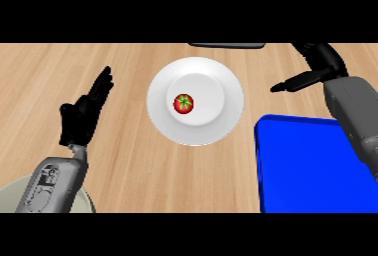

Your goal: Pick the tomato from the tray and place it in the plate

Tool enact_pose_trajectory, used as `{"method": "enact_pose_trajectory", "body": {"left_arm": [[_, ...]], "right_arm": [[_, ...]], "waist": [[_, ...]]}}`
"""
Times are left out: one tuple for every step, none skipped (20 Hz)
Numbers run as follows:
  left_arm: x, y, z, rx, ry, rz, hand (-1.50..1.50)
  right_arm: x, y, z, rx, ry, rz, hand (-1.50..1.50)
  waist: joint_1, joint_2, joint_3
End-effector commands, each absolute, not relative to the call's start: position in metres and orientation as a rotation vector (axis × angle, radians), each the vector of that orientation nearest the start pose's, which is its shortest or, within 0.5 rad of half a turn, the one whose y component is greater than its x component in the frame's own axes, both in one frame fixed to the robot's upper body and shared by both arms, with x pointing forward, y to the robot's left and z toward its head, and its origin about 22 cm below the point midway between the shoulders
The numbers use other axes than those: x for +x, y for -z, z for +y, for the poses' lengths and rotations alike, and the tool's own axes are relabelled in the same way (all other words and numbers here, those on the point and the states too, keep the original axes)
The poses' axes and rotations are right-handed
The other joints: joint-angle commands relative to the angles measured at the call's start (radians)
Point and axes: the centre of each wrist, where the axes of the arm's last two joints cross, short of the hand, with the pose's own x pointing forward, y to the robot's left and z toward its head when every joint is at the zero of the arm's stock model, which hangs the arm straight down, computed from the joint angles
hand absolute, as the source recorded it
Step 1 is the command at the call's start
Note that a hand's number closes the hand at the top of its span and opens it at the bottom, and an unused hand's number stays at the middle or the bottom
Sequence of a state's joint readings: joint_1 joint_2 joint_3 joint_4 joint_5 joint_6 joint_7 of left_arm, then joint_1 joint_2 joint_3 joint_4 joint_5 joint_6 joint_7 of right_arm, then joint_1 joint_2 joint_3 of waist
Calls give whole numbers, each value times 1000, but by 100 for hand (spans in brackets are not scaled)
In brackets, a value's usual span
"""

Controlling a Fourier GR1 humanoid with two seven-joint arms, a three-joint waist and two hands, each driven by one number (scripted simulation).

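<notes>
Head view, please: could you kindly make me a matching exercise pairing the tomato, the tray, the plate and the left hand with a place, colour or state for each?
Things:
1 tomato
2 tray
3 plate
4 left hand

Descriptions:
A blue, at the lower right
B open, fingers up, left of the plate
C lying on the plate
D white, round, in the middle of the counter

Pairs: 1-C, 2-A, 3-D, 4-B.

Red tomato (183,103), green top; white plate (210,127); blue tray (310,165); black hands.
</notes>
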State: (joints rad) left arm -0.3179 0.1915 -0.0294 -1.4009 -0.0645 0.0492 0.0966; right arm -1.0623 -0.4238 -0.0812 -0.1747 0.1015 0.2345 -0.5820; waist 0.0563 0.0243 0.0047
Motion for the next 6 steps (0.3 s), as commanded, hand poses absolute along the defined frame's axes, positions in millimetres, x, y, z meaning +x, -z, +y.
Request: {"method": "enact_pose_trajectory", "body": {"left_arm": [[317,-42,241,171,261,-1596,0],[311,-48,235,169,262,-1597,0],[316,-48,245,167,277,-1598,0],[326,-53,250,171,262,-1601,0],[315,-46,239,165,274,-1597,0],[311,-47,225,154,267,-1593,0]], "right_arm": [[439,-90,-334,-42,-516,-1739,-150],[433,-76,-339,-49,-490,-1739,-150],[436,-88,-344,-56,-467,-1743,-150],[433,-87,-351,-55,-468,-1742,-150],[430,-73,-343,-71,-474,-1749,-150],[432,-84,-349,-53,-467,-1729,-150]], "waist": [[-4,1,-2],[9,3,-1],[16,9,-1],[7,10,-1],[18,8,-1],[17,5,-1]]}}
